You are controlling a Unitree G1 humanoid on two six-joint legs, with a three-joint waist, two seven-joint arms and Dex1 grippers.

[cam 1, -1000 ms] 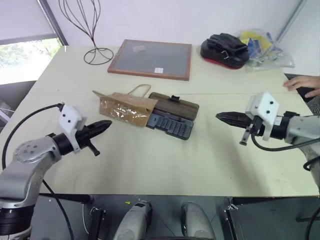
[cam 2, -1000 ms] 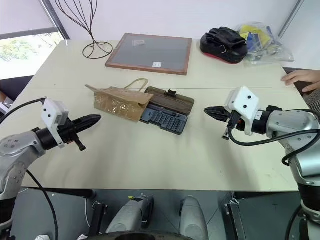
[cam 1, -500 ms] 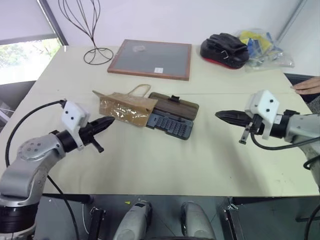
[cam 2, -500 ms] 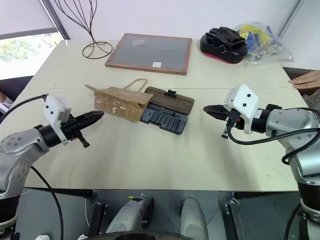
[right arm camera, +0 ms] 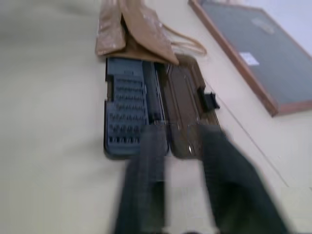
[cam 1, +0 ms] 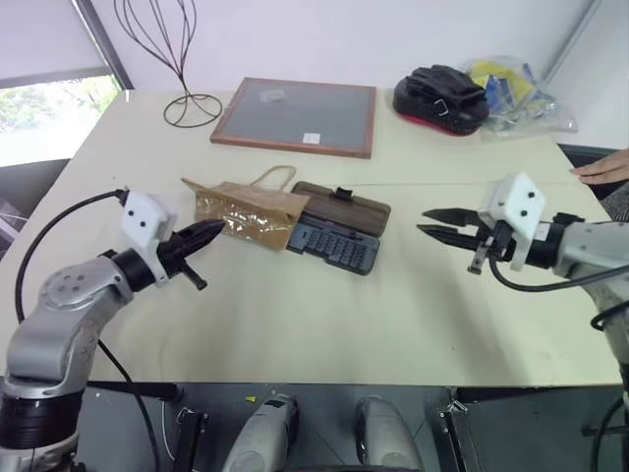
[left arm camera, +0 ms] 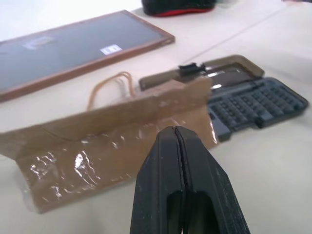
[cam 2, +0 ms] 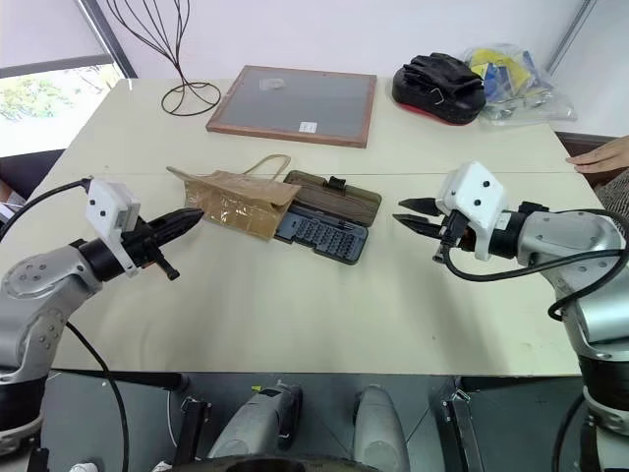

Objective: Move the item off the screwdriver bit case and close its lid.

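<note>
Cream table [cam 1: 295, 315] carries a wood-framed board [cam 1: 295, 116] near white wall [cam 1: 344, 39].

Crinkled brown paper bag [cam 1: 248, 216] with a glossy clear patch, dark matt plastic bit case [cam 1: 337, 246], smoky translucent plastic lid [cam 1: 344, 207], wood-framed matt grey board [cam 1: 296, 114], smooth cream table [cam 1: 324, 315]

No legible text; white label [cam 1: 312, 138] on board unreadable.

Cream table [cam 1: 295, 315], white wall [cam 1: 344, 29], bright window [cam 1: 49, 118]
</note>
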